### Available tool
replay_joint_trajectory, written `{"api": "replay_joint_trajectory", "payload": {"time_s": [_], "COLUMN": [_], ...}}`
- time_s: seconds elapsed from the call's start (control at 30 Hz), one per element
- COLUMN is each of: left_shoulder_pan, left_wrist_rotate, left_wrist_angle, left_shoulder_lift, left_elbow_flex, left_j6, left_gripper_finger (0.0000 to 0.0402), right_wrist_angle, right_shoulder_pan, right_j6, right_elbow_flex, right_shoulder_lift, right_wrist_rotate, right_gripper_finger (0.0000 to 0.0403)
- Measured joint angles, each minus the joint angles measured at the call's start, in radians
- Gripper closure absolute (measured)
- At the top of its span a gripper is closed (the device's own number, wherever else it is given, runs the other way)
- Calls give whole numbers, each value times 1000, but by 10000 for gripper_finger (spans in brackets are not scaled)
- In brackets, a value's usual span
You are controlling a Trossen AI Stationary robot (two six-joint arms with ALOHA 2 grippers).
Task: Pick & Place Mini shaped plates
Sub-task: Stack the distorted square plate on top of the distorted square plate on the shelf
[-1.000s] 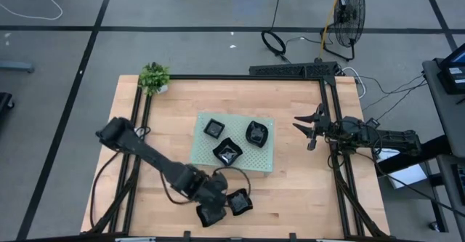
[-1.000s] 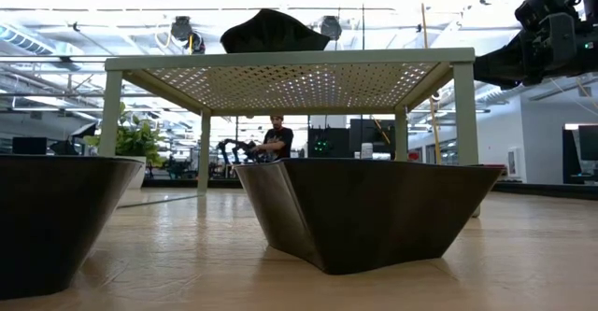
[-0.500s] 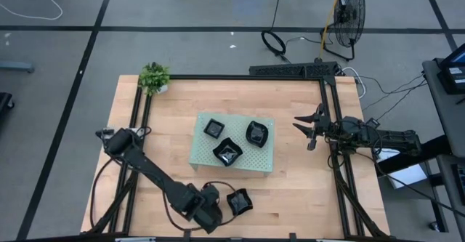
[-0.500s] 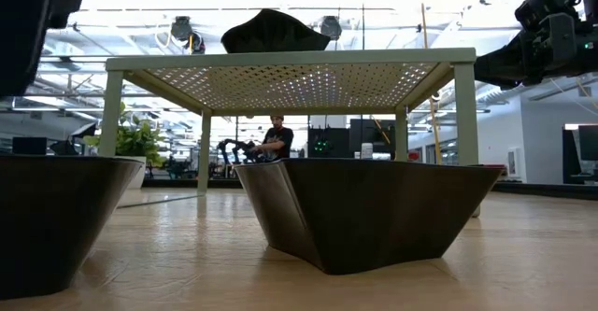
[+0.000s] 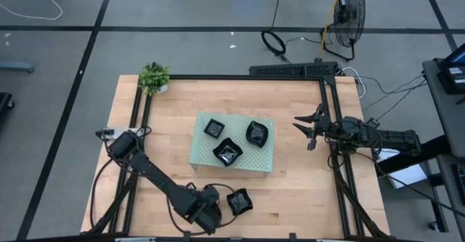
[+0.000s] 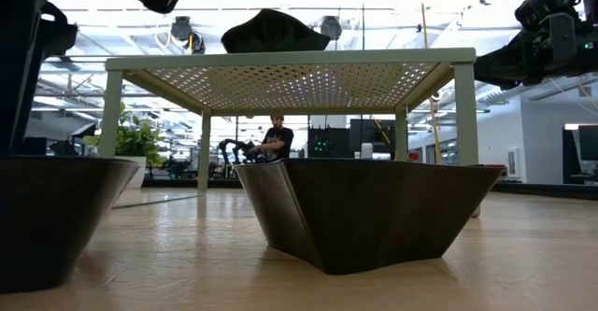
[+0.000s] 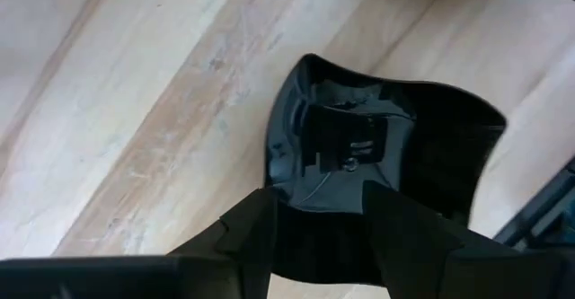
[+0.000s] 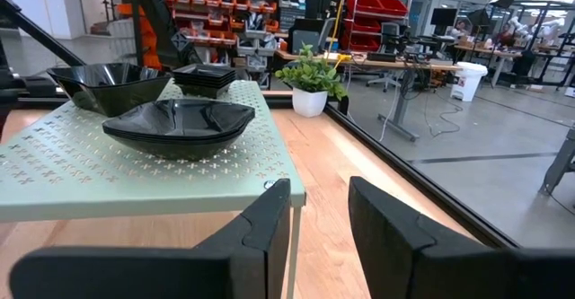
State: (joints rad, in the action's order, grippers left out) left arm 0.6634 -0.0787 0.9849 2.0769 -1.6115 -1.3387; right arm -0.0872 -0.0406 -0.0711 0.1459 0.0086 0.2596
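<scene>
Plates of glossy black number four in the high view; three sit on the pale green perforated board point(image 5: 234, 143) at mid-table: a small square plate point(image 5: 213, 128) toward the far left corner, a rounded leaf-like plate point(image 5: 257, 134) toward the right, and a wavy-edged plate point(image 5: 228, 152) at the near edge; the fourth plate point(image 5: 239, 202) lies on the bare wooden table point(image 5: 298, 184) near the front edge, apart from the board. Left gripper point(image 5: 211, 214) hangs just beside that fourth plate, on its left; in the left wrist view its fingers point(image 7: 247, 236) stand parted at a fifth plate, hidden under the arm in the high view, the rim between them, with no pinch visible. Right gripper point(image 5: 308, 128) waits above the table's right side, well apart from the board; the right wrist view shows its fingers point(image 8: 269, 223) parted with a gap and nothing between them. Low view shows the board raised on legs, with a plate point(image 6: 360, 213) on the table in the foreground. Small potted plant point(image 5: 154, 77) stands at the far left corner; a person point(image 6: 276, 138) shows in the room behind.
</scene>
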Motion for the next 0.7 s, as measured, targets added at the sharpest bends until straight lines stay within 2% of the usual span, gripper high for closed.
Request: {"api": "replay_joint_trajectory", "payload": {"time_s": [0.4, 0.7], "left_shoulder_pan": [6, 9], "left_wrist_rotate": [-15, -28], "left_wrist_angle": [39, 135], "left_shoulder_lift": [-11, -17], "left_elbow_flex": [0, 0], "left_j6": [74, 72], "left_gripper_finger": [231, 231], "right_wrist_angle": [0, 0], "right_shoulder_pan": [0, 0], "right_j6": [0, 0], "right_elbow_flex": [0, 0], "right_shoulder_lift": [0, 0], "right_wrist_rotate": [0, 0], "right_gripper_finger": [300, 300]}}
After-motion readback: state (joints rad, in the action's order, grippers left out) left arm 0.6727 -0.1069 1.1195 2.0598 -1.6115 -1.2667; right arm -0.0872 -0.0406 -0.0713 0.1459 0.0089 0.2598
